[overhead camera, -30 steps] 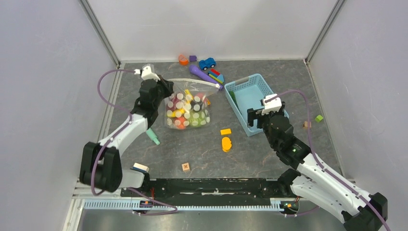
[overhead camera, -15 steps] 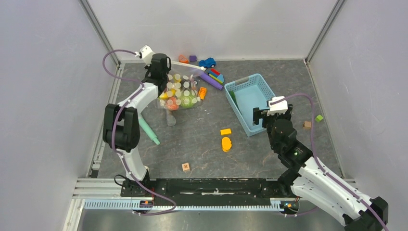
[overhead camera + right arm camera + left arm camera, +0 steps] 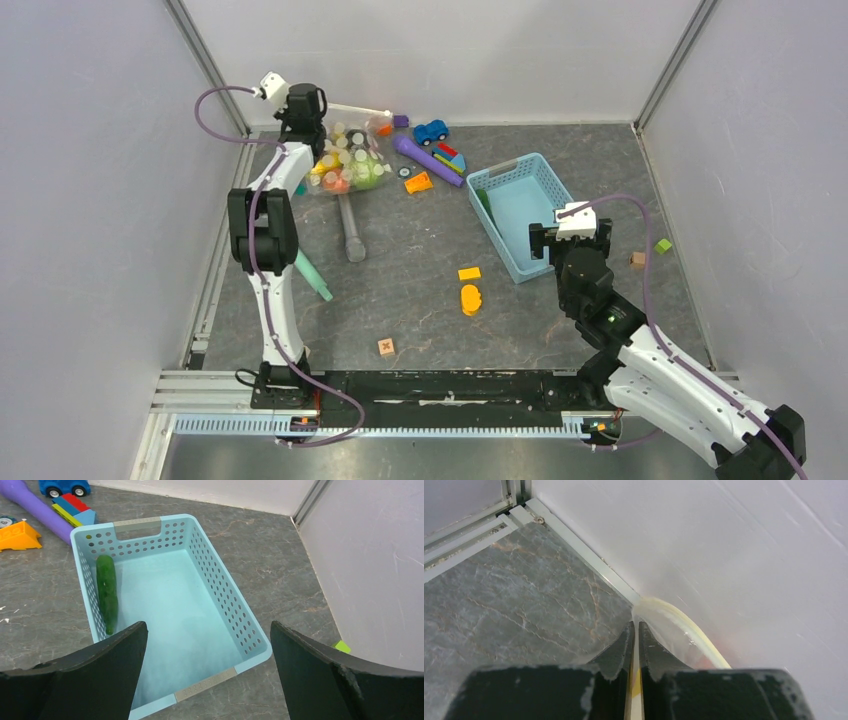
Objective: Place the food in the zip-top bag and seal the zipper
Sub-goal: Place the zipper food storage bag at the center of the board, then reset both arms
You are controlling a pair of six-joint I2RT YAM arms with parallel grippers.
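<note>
The bag [image 3: 345, 168] sits well to the left of the basket [image 3: 227, 600] and farther back than it, up against the back wall. The food [image 3: 342, 180] is bunched in the bag's lower part. The zipper [image 3: 358, 108] stretches along the bag's far edge, pointing back toward the basket.

In the wrist view the left gripper [image 3: 636, 628] is pinched almost shut on the end of the zipper farthest from the basket. A thin pale strip shows between its jaws and clear film curls off to one side.

The step in hand looks like moving the bag to the back left to set it down. To do it well, the pinch should stay square across the strip, firm enough to carry the bag without letting it slide. The move should go away from the basket, toward the back left. Nothing anchors the bag, so the likely fault is the whole bag trailing after the gripper instead of the strip passing through it.

The right gripper [image 3: 207, 625] hangs spread wide above the basket's near end, holding nothing and too far off to steady the bag. A cucumber [image 3: 107, 595] lies along the basket's left wall, apparently food not yet bagged.
</note>
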